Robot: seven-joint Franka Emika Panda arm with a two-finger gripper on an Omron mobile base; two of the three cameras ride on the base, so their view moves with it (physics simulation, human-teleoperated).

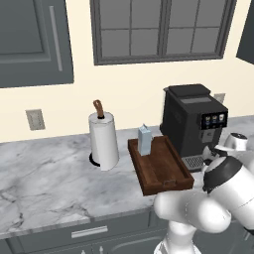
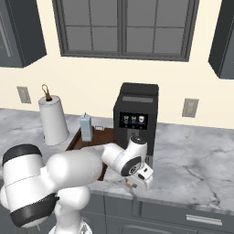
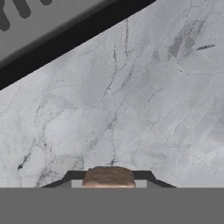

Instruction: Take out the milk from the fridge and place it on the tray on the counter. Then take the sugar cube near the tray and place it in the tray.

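Fingers (image 3: 108, 181) of the robot sat closed on the sugar cube (image 3: 108, 176), a small tan block pinched between the two dark tips in the hand view, just above the veined marble of the desk (image 3: 144, 100). From the right base view the cube (image 2: 131, 182) showed as a tan speck under the white hand, low over the front edge of the desk (image 2: 192, 169) and just in front of the coffee machine (image 2: 135, 116). Whether the cube touched the marble could not be told.

Beyond the hand, the brown wooden tray (image 1: 161, 171) lay on the desk beside the black coffee machine (image 1: 193, 124). The milk (image 1: 144, 140), a pale blue-grey carton, stood upright in the tray's far end. In the right base view the carton (image 2: 85, 127) stood likewise in the tray (image 2: 98, 137), much of which was hidden behind the arm.

Left of the tray, near it but apart, stood the white paper towel roll (image 1: 103, 140) on its holder. Behind everything ran the cream wall with a dark-framed window (image 1: 161, 27).
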